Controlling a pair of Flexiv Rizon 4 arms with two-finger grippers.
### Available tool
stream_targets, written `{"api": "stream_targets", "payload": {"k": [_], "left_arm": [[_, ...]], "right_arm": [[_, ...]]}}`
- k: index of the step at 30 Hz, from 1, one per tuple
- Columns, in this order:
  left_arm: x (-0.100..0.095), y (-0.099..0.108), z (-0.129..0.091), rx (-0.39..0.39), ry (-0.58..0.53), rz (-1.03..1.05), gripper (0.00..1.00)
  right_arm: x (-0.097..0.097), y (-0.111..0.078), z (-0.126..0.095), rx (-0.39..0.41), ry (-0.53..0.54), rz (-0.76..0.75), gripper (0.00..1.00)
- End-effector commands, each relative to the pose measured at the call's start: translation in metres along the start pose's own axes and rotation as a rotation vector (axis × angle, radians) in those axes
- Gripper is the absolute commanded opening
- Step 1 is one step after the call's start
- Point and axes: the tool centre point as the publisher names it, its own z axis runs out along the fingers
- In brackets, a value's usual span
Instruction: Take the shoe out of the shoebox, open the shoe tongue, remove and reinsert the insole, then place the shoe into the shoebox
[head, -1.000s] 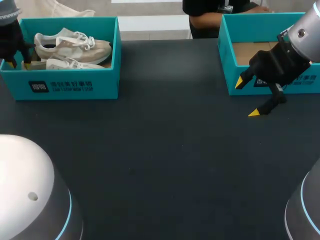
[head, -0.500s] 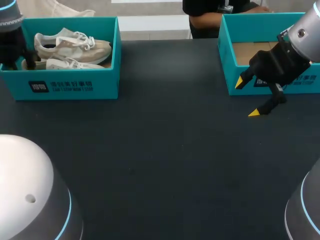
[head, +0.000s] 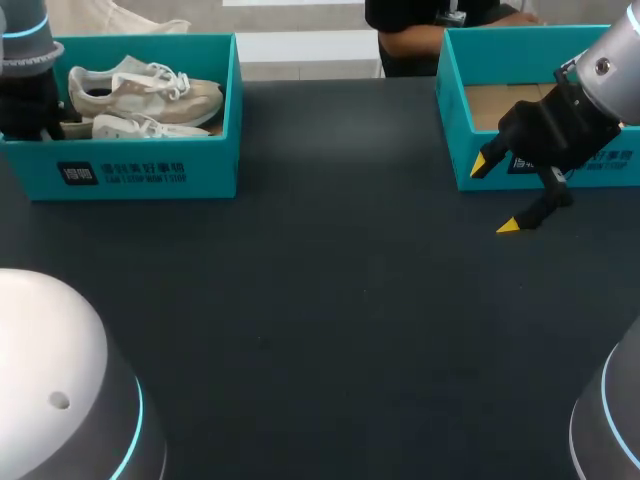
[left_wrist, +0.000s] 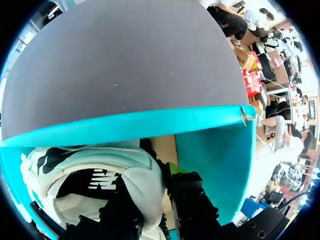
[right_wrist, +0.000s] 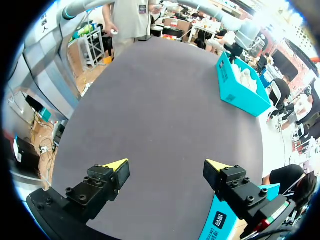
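Observation:
Two pale beige sneakers lie in the teal left shoebox (head: 140, 172): the far shoe (head: 150, 88) and the near shoe (head: 140, 127). My left gripper (head: 35, 115) is down inside the box at its left end. In the left wrist view that gripper (left_wrist: 150, 192) is shut on the heel of a shoe (left_wrist: 100, 167), one finger inside the collar and one outside it; the shoebox wall (left_wrist: 215, 150) rises just ahead. My right gripper (head: 494, 196) hangs open and holds nothing, in front of the right shoebox (head: 455, 120). From the right wrist, the gripper (right_wrist: 166, 167) stands over bare table.
The right shoebox shows only its brown cardboard floor. Dark tabletop (head: 330, 300) stretches between the two boxes. In the right wrist view the left shoebox (right_wrist: 240, 90) stands far across the table.
My left gripper has sunk deeper into the left box, its yellow tips now hidden, and its fingers have closed on the shoe's heel. The right arm has not moved.

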Motion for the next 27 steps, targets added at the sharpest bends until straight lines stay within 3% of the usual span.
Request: {"api": "stream_targets", "payload": {"k": [1,12,17,19,27], "left_arm": [[0.006,-0.002,-0.026,-0.002,-0.008,0.016,0.00],[0.028,0.008,-0.133,0.017,0.033,0.009,0.00],[0.039,0.005,-0.180,0.047,-0.017,0.026,0.00],[0.042,0.004,-0.191,0.045,-0.020,0.028,0.00],[0.042,0.004,-0.191,0.045,-0.020,0.028,0.00]], "right_arm": [[-0.001,0.000,0.001,0.003,0.002,0.001,1.00],[-0.001,0.000,0.001,0.003,0.002,0.001,1.00],[-0.001,0.000,0.001,0.003,0.002,0.001,1.00],[-0.001,0.000,0.001,0.003,0.002,0.001,1.00],[-0.001,0.000,0.001,0.003,0.002,0.001,1.00]]}}
